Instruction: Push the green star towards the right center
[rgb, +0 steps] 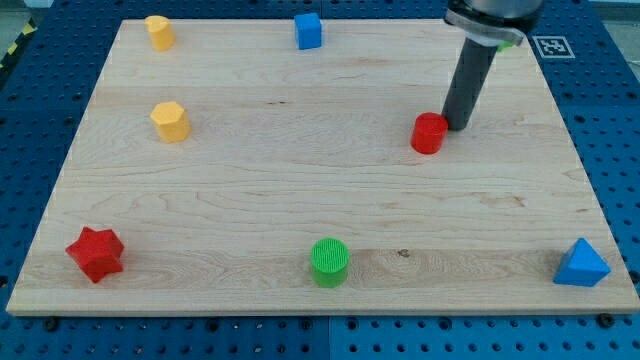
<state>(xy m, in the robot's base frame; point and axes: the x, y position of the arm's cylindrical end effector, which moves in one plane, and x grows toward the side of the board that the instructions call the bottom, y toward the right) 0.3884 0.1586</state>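
Observation:
My tip (458, 126) rests on the board just right of a red cylinder (429, 133), touching it or nearly so. The dark rod rises from there to the view's top right. A small sliver of green (512, 43) shows behind the rod's upper part near the board's top right. It may be the green star, but its shape is hidden. A green cylinder (329, 262) stands at the bottom centre, far from the tip.
A red star (96, 253) sits at the bottom left and a blue triangle (582, 264) at the bottom right. Two yellow blocks (160, 32) (170, 121) stand at the left. A blue cube (309, 31) is at the top centre. The wooden board (300, 190) lies on a blue pegboard.

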